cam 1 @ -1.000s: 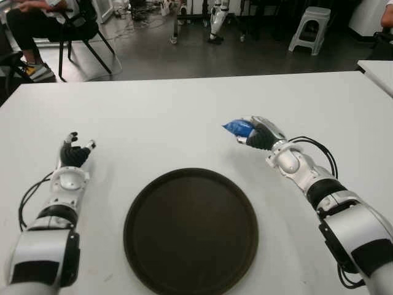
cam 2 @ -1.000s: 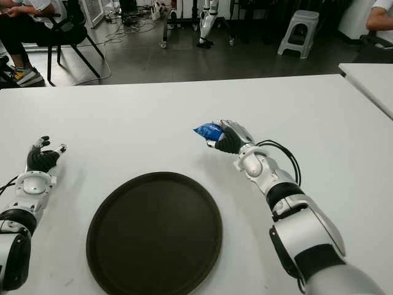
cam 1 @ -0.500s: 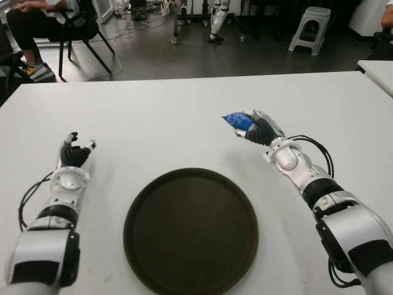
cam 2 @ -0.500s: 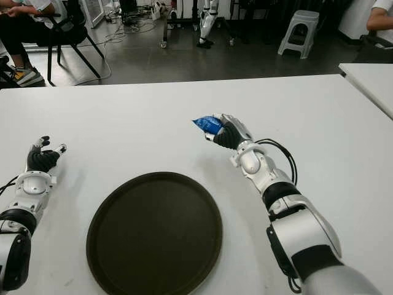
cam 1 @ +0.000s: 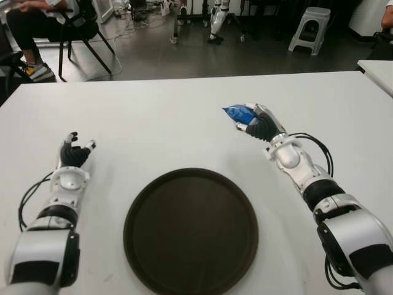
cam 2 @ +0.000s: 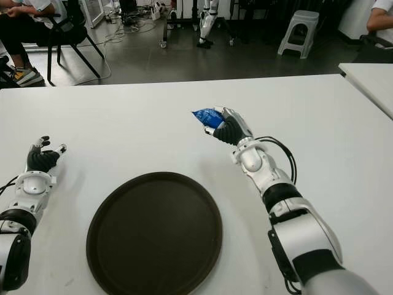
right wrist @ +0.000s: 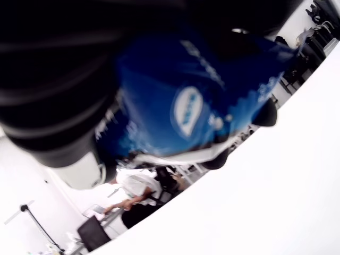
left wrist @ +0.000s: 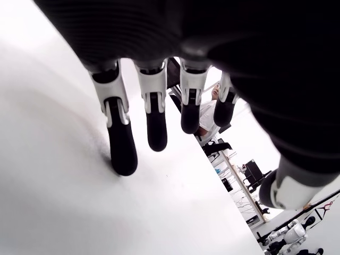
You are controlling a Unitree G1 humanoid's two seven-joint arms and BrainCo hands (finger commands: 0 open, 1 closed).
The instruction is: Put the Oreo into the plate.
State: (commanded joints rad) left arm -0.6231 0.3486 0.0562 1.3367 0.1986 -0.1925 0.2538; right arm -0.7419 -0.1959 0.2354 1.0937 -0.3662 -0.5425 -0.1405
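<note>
My right hand (cam 1: 253, 122) is shut on a small blue Oreo packet (cam 1: 237, 113) and holds it above the white table (cam 1: 159, 117), behind and to the right of the round dark plate (cam 1: 191, 229). In the right wrist view the blue packet (right wrist: 196, 101) fills the space between the curled fingers. The plate sits near the table's front edge with nothing in it. My left hand (cam 1: 75, 152) shows at the left of the plate, its fingers (left wrist: 121, 151) relaxed and holding nothing.
Beyond the table's far edge are a person seated on a black chair (cam 1: 67, 24) at the back left, a white stool (cam 1: 309, 26) at the back right, and another table's corner (cam 1: 377, 69) at the right.
My right hand has carried the Oreo packet a little farther back. The left hand and the plate have not moved.
</note>
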